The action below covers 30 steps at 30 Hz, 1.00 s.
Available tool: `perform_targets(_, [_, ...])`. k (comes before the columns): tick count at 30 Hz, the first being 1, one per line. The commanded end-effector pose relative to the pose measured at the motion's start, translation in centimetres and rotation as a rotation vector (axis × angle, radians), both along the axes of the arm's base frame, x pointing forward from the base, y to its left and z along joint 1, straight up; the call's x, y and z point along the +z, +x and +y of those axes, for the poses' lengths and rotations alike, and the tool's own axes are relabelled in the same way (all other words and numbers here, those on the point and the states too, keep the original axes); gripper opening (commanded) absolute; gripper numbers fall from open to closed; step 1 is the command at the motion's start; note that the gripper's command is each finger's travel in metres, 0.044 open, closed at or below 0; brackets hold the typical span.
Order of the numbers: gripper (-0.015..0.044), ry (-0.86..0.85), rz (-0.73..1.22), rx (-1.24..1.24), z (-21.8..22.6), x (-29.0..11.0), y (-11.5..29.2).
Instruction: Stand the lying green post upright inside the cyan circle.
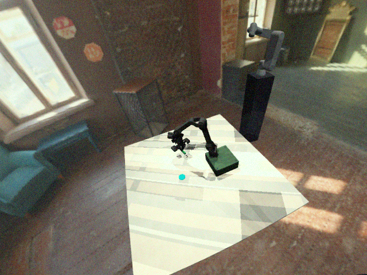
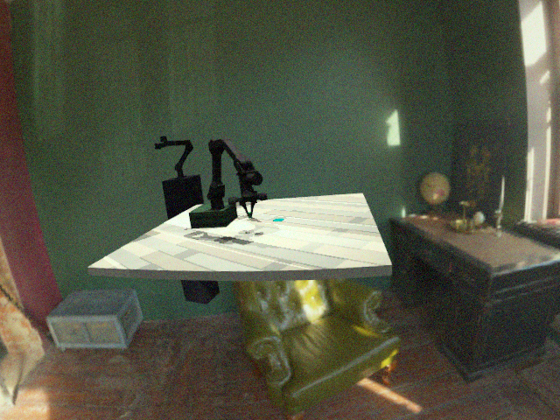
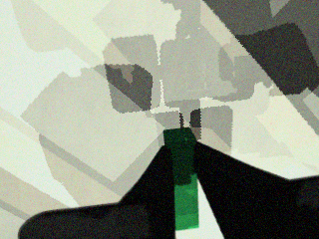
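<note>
You're in the carry step. The gripper (image 1: 181, 150) is clamped nearly shut on the green post (image 3: 185, 184), which sits pinched between the two dark fingers in the wrist view, running crosswise to the gripper axis. From the top view the post (image 1: 183, 152) looks tilted, not yet vertical, and seems to be off the table (image 1: 207, 224), though the gap under its lower tip is too small to confirm.

The cyan circle (image 1: 182, 176) is well apart from the post, on the table in front of the gripper and beside the arm's green base block (image 1: 229, 165). In the exterior view the gripper (image 2: 248, 208) hangs near the base with the circle (image 2: 278, 220) off to one side of it.

Next move, as I read it: translate over the circle while rotating the wrist until the post is plumb, then descend until its lower end is flat inside the disc. Only then open and back straight up.

Watch for:
- the circle is small, so centring is tight
- a narrow post tips easily if released while leaning
</note>
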State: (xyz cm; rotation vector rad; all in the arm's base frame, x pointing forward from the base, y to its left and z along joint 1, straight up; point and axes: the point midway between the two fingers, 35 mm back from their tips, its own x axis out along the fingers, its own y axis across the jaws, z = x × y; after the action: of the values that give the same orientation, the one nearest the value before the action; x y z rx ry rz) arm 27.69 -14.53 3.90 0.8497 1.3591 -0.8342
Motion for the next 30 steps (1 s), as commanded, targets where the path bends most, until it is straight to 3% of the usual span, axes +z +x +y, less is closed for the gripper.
perform_targets(1, [0.0023, -0.004, -0.004, 0.003, -0.1, 0.9, 0.1])
perform_targets(19, [0.0023, -0.01, 0.006, 0.017, 0.0, 3.8, -0.4])
perform_targets(30, [0.0023, -0.017, 0.009, 0.281, 2.6, 4.1, 1.3])
